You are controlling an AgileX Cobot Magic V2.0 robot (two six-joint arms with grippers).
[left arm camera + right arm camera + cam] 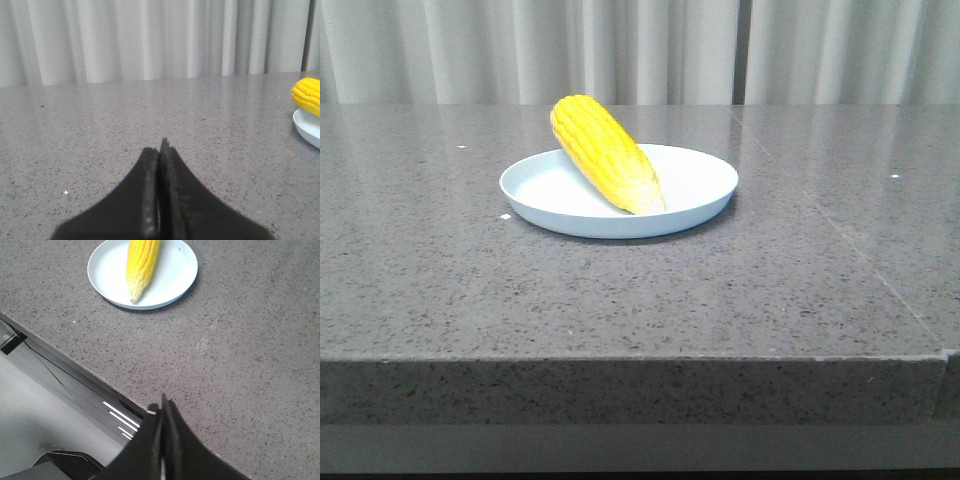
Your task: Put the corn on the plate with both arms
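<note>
Front view: the corn lies diagonally on the plate, its pale tapered tip down on the dish near the front rim and its thick end raised over the back-left rim. The plate sits on a grey speckled stone table. Neither arm shows here, and nothing touches the cob. Judged from this placement, the task looks complete or nearly so.

Left wrist view: the left gripper has its jaws pressed together with nothing between them, raised over the table and well apart from the plate. Only the blunt end of the corn is visible at the frame edge.

Right wrist view: the right gripper is likewise closed and empty, positioned near the table's front edge. The corn lies across the plate, well away from the fingers.

Handling assessment: the cob is probably rigid and of moderate weight. Its rounded, tapering body may roll or slip. If regripped, hold it across the thick mid-section, with the second gripper supporting near the other end; the thin tip offers poor purchase. The plate appears light and could slide if nudged.
</note>
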